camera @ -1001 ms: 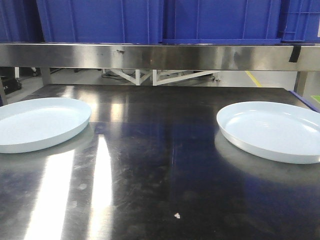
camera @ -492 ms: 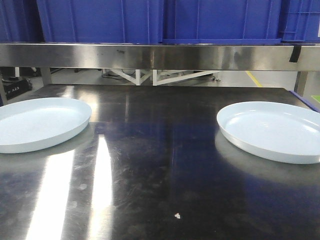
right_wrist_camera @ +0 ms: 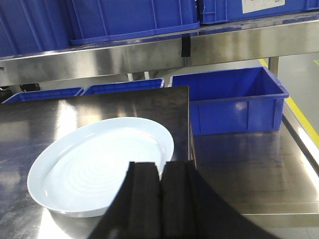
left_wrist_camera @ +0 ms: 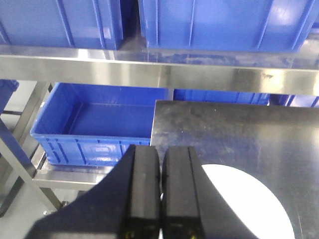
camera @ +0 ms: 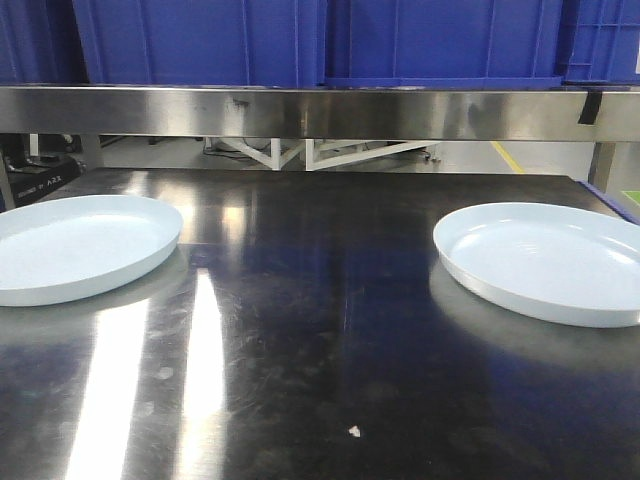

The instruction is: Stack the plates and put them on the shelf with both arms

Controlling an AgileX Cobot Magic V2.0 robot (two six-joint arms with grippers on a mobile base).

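Hovering with both pairs of jaws clenched on nothing, we are judging this to be the very start of the task: neither plate is being touched. Our left gripper (left_wrist_camera: 160,149) is hanging just beside the left plate (camera: 80,245), which is lying flat by the left edge of the table (camera: 330,330). Our right gripper (right_wrist_camera: 160,167) is hanging short of the right plate (camera: 545,260), by the table's right edge. The plates are sitting well apart, not yet stacked, below the steel shelf (camera: 320,110) carrying blue bins (camera: 200,40). Next, we are thinking, one gripper must open, drop and pinch a rim.
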